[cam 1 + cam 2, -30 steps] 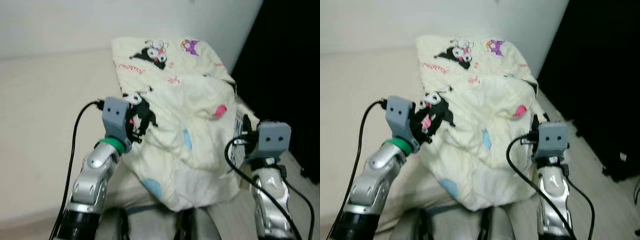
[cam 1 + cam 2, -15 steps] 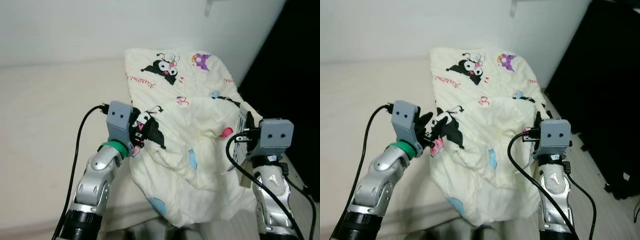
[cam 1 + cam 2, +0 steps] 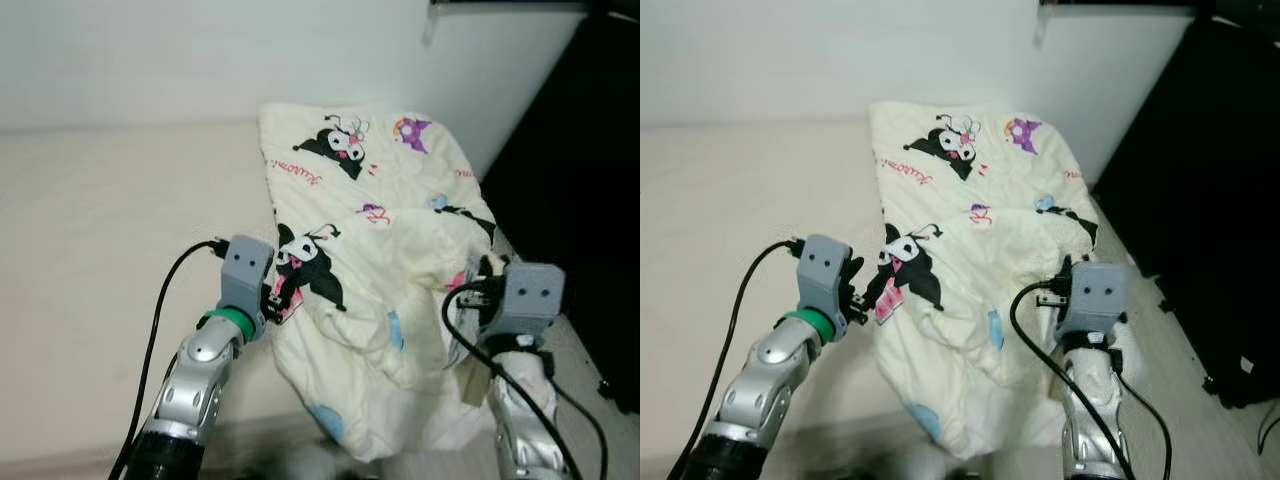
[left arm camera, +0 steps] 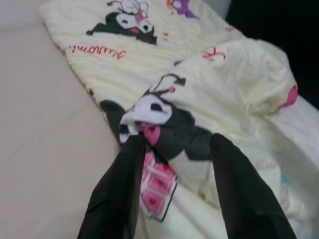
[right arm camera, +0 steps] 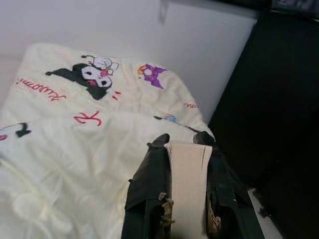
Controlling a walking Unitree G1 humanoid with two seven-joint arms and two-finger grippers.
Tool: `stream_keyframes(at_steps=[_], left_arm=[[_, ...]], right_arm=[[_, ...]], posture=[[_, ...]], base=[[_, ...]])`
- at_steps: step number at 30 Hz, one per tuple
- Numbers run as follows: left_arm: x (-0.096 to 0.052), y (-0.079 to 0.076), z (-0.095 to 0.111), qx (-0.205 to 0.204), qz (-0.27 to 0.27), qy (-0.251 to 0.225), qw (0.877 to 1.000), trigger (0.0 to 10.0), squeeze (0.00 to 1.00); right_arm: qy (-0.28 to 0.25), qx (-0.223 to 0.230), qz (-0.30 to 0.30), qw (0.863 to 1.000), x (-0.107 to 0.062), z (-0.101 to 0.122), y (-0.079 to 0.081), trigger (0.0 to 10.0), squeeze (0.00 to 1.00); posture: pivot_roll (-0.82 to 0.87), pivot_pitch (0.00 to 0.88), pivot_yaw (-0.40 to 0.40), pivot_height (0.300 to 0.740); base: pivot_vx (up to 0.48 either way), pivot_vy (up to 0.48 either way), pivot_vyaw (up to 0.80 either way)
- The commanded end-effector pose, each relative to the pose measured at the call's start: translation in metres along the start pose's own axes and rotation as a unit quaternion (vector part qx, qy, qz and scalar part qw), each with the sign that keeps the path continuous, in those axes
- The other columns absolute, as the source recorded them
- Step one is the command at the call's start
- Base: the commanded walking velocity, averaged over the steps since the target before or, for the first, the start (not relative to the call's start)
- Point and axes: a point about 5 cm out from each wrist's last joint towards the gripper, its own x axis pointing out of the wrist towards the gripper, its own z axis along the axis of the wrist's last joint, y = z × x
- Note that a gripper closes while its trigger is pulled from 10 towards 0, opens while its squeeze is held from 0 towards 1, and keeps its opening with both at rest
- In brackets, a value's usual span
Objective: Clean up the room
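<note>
A pale yellow blanket (image 3: 380, 200) printed with cartoon figures lies rumpled on the right side of a beige bed (image 3: 100, 220). My left gripper (image 4: 175, 144) is at the blanket's left edge, low over the bed. It is open, its fingers (image 4: 119, 189) spread wide with a fold of the black-and-white print lying between them. My right gripper (image 5: 187, 144) is at the blanket's right edge near the bed's corner, shut on a thick book with cream page edges. In the left eye view its fingertips are hidden behind the grey wrist housing (image 3: 527, 297).
A white wall (image 3: 200, 50) runs behind the bed. Dark black furniture (image 3: 590, 180) stands close on the right, beside the bed's edge and my right arm. The bed's left half is bare beige sheet.
Both arms have moved up a little and the blanket, held up in a bunch before, now lies spread lower on the bed. The camera has tilted, showing more of the far wall.
</note>
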Motion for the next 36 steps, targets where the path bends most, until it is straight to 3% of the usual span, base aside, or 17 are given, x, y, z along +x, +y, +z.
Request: stream_keyframes(at_steps=[1, 7, 36], left_arm=[[-0.003, -0.003, -0.009, 0.007, -0.004, 0.015, 1.000, 10.0, 0.00], [-0.001, -0.005, -0.014, 0.015, -0.012, 0.019, 1.000, 10.0, 0.00], [0.001, 0.001, -0.009, 0.023, -0.006, 0.005, 1.000, 10.0, 0.00]], right_arm=[[-0.017, 0.004, -0.008, 1.000, -0.002, 0.002, -0.001, 10.0, 0.16], [-0.038, 0.013, 0.015, 0.999, 0.003, 0.010, 0.011, 10.0, 0.17], [-0.050, 0.031, 0.020, 0.998, 0.009, 0.014, 0.014, 10.0, 0.18]], posture=[[-0.04, 0.075, 0.021, 0.740], [-0.04, 0.072, 0.031, 0.740], [-0.03, 0.076, 0.039, 0.740]], base=[[0.000, 0.000, 0.00], [-0.187, 0.000, 0.00], [-0.291, 0.000, 0.00]])
